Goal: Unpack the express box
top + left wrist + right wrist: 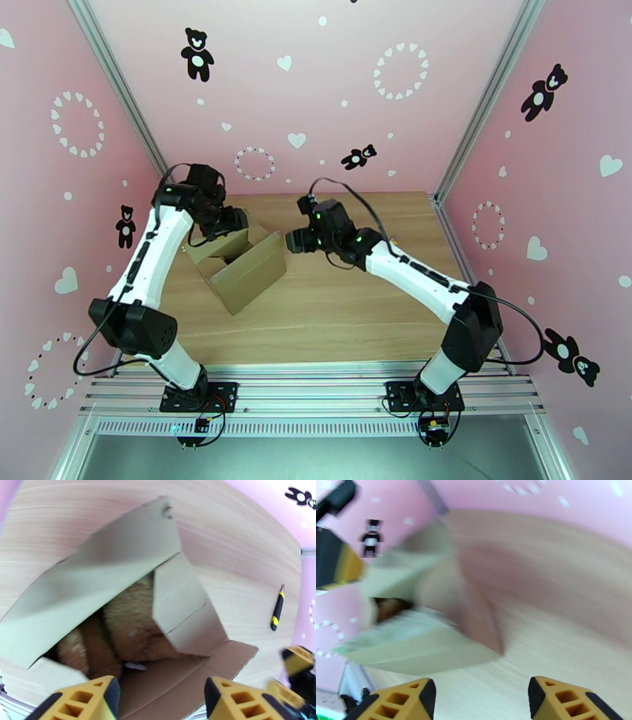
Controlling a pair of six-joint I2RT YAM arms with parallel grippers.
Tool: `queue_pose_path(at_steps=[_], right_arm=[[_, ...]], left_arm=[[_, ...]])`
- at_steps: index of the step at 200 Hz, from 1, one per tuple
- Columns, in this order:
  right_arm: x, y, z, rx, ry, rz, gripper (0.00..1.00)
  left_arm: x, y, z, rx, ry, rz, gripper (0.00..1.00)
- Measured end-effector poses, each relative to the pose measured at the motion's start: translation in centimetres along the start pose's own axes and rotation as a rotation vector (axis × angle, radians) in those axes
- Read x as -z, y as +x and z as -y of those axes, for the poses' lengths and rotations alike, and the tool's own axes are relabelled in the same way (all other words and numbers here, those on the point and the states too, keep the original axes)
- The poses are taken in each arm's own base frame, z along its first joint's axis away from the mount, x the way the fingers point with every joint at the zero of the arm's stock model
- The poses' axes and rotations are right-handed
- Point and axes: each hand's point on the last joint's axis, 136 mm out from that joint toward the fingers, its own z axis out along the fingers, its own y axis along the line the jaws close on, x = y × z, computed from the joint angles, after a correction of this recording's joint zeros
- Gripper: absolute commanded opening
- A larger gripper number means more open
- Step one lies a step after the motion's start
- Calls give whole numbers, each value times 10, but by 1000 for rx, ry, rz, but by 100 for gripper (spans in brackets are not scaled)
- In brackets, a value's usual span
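Observation:
The express box point(241, 272) is a brown cardboard carton standing skewed on the left half of the wooden table, with its flaps open. In the left wrist view the express box point(98, 570) shows brown plush point(130, 626) inside, under a raised flap. My left gripper point(229, 221) hovers at the box's far left corner. In its own view the left gripper point(162, 701) is open with nothing between its fingers. My right gripper point(291, 241) is next to the box's right corner. The right gripper point(482, 701) is open over bare table, and the blurred express box point(422, 638) lies just ahead.
A black and yellow utility knife point(277, 608) lies on the wooden table point(355, 316) to the right of the box. Pink walls point(316, 95) close in the back and both sides. Bare wood stretches in front of the box and to its right.

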Motion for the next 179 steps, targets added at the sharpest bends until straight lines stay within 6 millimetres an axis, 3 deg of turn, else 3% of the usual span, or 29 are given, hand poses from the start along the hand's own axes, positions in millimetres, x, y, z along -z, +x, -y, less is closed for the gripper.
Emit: queue_pose_path(at_steps=[18, 31, 45, 69, 93, 122, 179], right_arm=[[8, -32, -29, 74, -81, 38, 72], [6, -43, -48, 129, -131, 43, 73], [-4, -44, -69, 183, -186, 22, 73], [-35, -29, -91, 237, -244, -55, 73], [-64, -8, -97, 266, -257, -135, 73], [-83, 6, -100, 296, -262, -189, 72], [-81, 20, -108, 362, -270, -244, 72]], left_arm=[[8, 6, -16, 25, -27, 16, 63], [9, 12, -28, 44, -50, 13, 63], [5, 18, -40, 63, -78, -2, 63], [-5, 23, -59, 97, -122, -25, 63], [-9, 23, -68, 115, -146, -28, 63], [-9, 18, -68, 112, -144, -7, 63], [-20, 20, -72, 113, -151, -11, 63]])
